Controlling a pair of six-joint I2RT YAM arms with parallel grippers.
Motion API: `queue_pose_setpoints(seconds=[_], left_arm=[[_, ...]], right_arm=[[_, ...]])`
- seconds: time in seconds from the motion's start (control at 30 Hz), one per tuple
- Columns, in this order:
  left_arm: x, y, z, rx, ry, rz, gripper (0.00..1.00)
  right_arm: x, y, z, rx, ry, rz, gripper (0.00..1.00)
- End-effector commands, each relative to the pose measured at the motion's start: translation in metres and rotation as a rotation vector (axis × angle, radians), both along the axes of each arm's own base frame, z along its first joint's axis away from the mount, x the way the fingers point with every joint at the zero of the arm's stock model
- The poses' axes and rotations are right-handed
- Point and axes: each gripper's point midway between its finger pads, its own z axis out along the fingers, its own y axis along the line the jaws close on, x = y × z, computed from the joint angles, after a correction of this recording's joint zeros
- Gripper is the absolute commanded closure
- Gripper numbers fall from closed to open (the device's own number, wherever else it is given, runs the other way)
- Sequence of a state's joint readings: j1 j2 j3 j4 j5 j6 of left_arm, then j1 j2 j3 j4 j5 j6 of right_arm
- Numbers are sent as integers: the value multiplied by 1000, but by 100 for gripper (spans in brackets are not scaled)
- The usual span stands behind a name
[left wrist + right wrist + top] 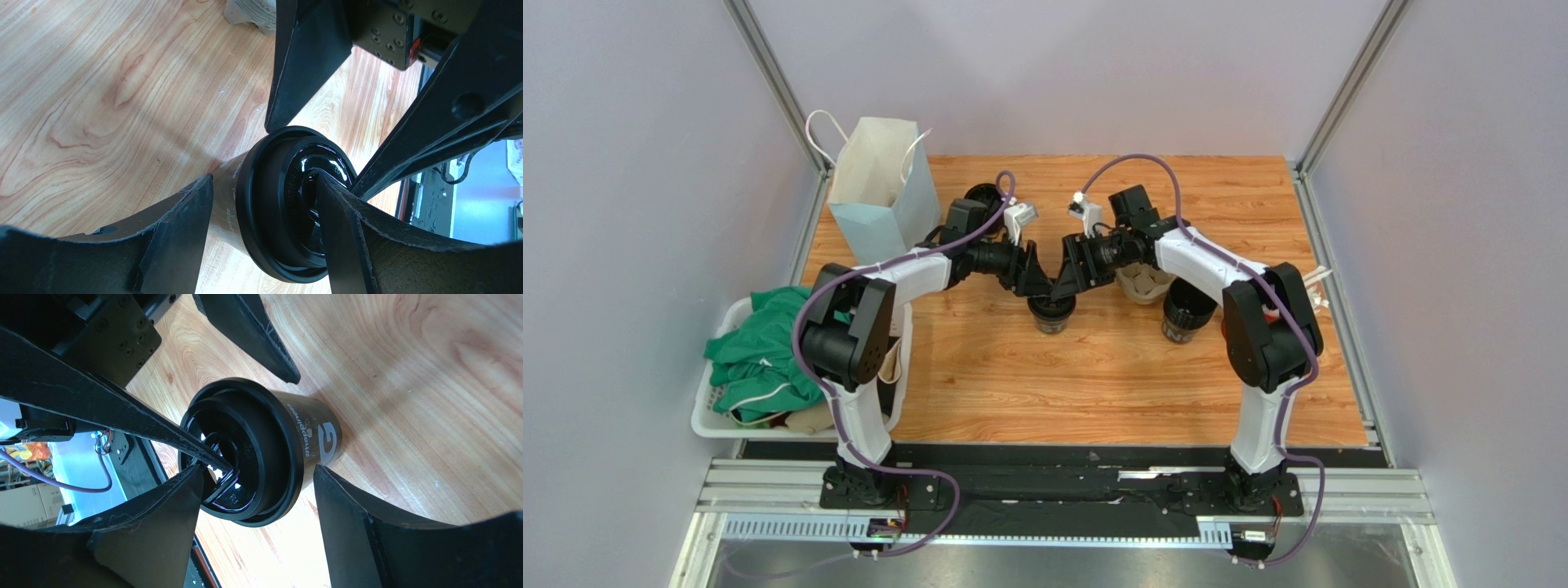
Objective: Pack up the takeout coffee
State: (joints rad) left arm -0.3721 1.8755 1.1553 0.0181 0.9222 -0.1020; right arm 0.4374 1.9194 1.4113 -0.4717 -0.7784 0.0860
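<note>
Top external view: the takeout coffee [1054, 316] was seen upright near the table's [1038, 392] middle. It was straddled, ungripped, by the left gripper [264, 184] and the right gripper [258, 473], both spread apart. Its wall was judged best clamped gently below the lid [245, 447], by one gripper only.

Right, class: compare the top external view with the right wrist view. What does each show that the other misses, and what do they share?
Only the top external view shows the white paper bag, the basket of green clothes and a second black cup. Only the right wrist view shows the white lettering on the side of the black coffee cup. Both show that cup standing on the wooden table, with the left gripper and right gripper around it.
</note>
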Motion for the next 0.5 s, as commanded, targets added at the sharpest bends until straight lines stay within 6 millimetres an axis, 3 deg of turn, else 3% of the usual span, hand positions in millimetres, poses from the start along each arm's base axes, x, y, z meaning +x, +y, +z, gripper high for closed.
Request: queue_pose_setpoints(seconds=[0.0,0.3,0.47], left_arm=[[4,9,-34,104,-7,33,30],[4,9,-35,106,-2,31,30],[4,10,-35,108,0,36,26]], right_arm=[[-4,6,-6,2,-16,27,30],[-7,-3,-20,-55,-54,42,34],[-6,0,-27,-61,-40,46,45]])
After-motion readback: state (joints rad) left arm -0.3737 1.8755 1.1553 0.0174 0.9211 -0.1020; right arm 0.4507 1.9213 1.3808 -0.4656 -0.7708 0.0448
